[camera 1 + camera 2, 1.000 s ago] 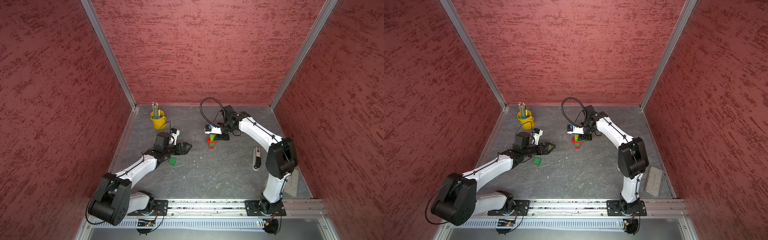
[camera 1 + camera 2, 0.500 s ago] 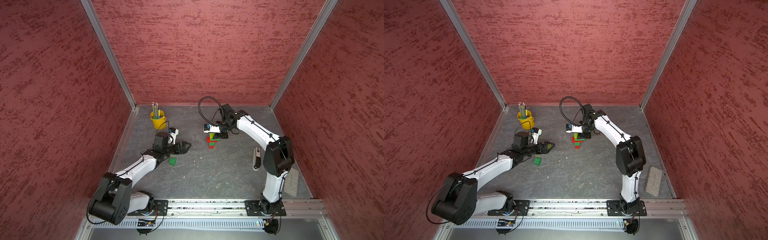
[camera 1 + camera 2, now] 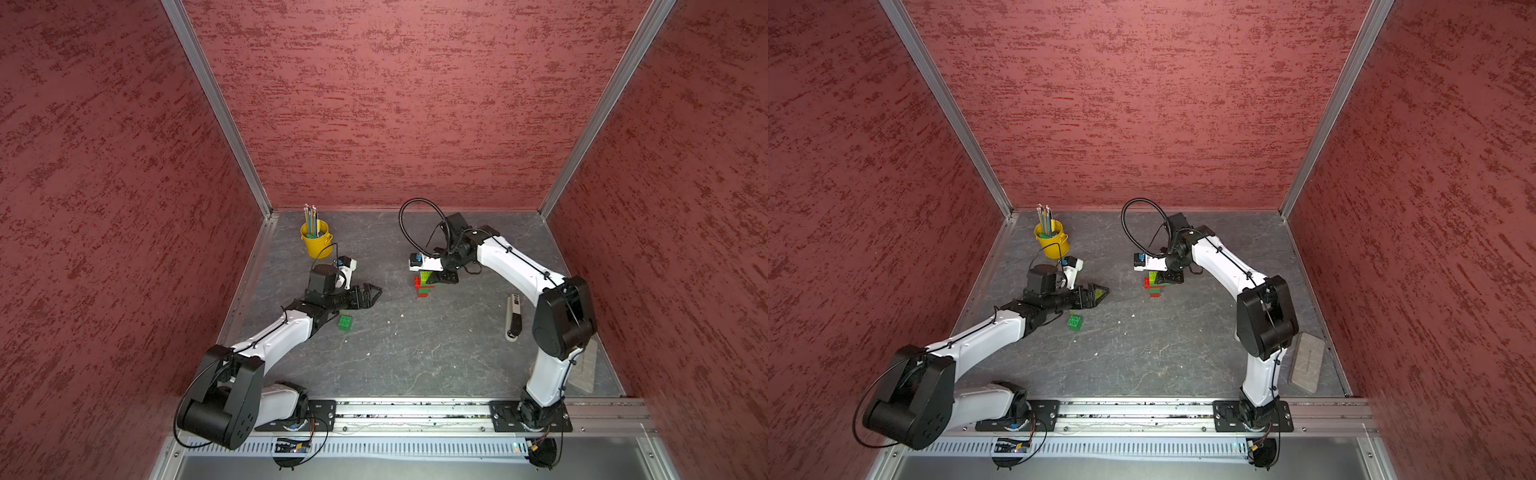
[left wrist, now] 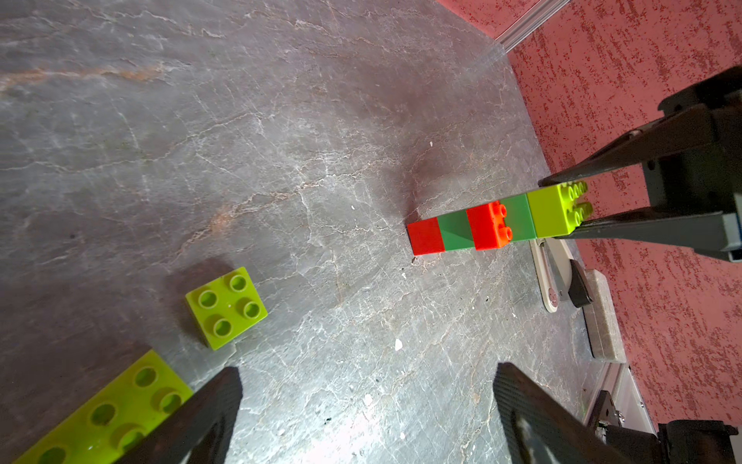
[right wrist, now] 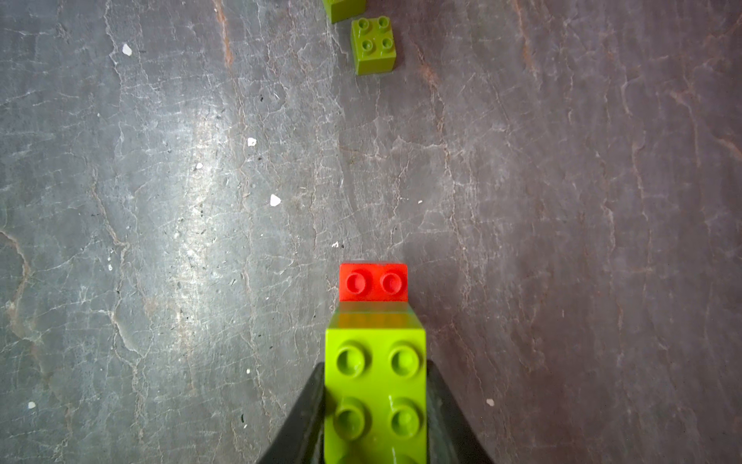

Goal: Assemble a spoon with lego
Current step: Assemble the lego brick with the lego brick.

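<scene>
The right gripper (image 3: 441, 277) is clamped on the lime-green brick (image 5: 375, 385) that caps the half-built spoon (image 4: 482, 227) — a red-and-green column standing on the slate tabletop (image 4: 281, 120). The left gripper (image 3: 369, 294) hangs spread wide, holding nothing, near a lime square brick (image 4: 227, 307) and a lime oblong brick (image 4: 108, 413). A dark-green square brick (image 3: 345, 322) lies beside that arm.

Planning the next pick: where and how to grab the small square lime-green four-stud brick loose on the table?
Take the small square lime-green four-stud brick by two opposite flat side walls, coming straight down from above. It lies flat, studs up, on the grey table, all four walls clear. Probably pick the pair that stays off the oblong lime-green brick near one corner.
</scene>
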